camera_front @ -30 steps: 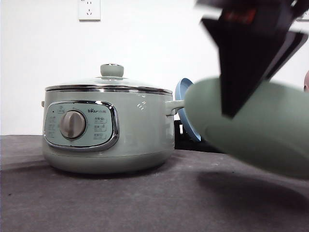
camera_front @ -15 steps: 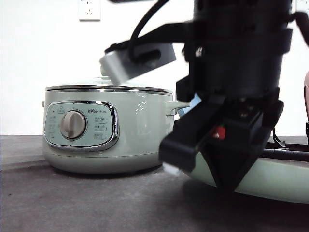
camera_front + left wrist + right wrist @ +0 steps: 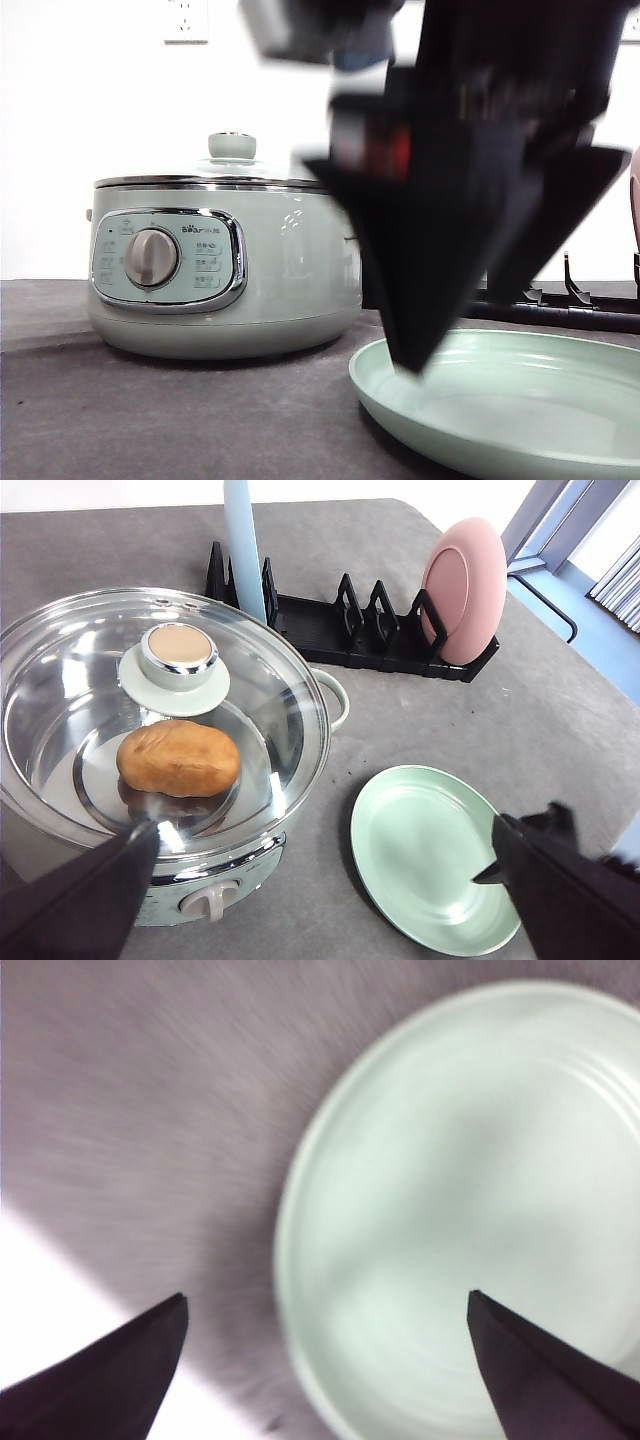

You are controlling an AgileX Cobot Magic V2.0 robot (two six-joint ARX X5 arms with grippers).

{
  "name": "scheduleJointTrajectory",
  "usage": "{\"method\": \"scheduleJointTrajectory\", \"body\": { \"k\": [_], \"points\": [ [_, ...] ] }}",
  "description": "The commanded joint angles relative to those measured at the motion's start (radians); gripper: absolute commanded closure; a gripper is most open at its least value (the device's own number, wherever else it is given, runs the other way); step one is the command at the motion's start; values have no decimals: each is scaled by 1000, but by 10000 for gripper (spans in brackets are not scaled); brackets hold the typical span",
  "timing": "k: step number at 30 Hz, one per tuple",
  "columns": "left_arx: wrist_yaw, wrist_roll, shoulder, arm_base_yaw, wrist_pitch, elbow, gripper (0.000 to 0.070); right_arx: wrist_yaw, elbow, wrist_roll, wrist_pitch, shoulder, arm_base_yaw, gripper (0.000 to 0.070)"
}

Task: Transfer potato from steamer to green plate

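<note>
The steamer [image 3: 280, 280] stands on the left of the table with its glass lid on. Through the lid in the left wrist view I see the orange-brown potato [image 3: 178, 758] lying inside the steamer [image 3: 300, 700], beside the lid knob [image 3: 178, 652]. The green plate [image 3: 520, 400] lies flat on the table to the steamer's right. My right gripper [image 3: 465, 320] hangs just above the plate's near-left rim; its fingers stand wide apart over the plate [image 3: 470, 1210], empty [image 3: 326, 1298]. My left gripper [image 3: 325, 825] hovers open above the steamer and the plate [image 3: 425, 855].
A black plate rack [image 3: 350, 630] stands behind the steamer, holding a pink plate [image 3: 462, 588] and a blue plate [image 3: 243, 545]. The rack's base [image 3: 560, 310] runs behind the green plate. Bare grey table lies in front of the steamer.
The right gripper brought the tilted green plate down from the air, laid it flat on the table and let go; it now sits open just above it.
</note>
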Motion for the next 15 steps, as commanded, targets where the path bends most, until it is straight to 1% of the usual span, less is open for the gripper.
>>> {"method": "scheduleJointTrajectory", "body": {
  "k": [1,4,7,11,15],
  "points": [
    [3,10,5,-5,8,18,0,-42,13,12,5,-47,-7,136],
    [3,10,5,-5,8,18,0,-104,13,12,5,-147,-55,136],
    [3,10,5,-5,8,18,0,-157,13,14,5,-252,-123,136],
    [3,10,5,-5,7,18,0,-168,13,10,6,-373,-222,136],
    [3,10,5,-5,7,18,0,-168,13,-27,20,-470,-314,135]
  ]
}}
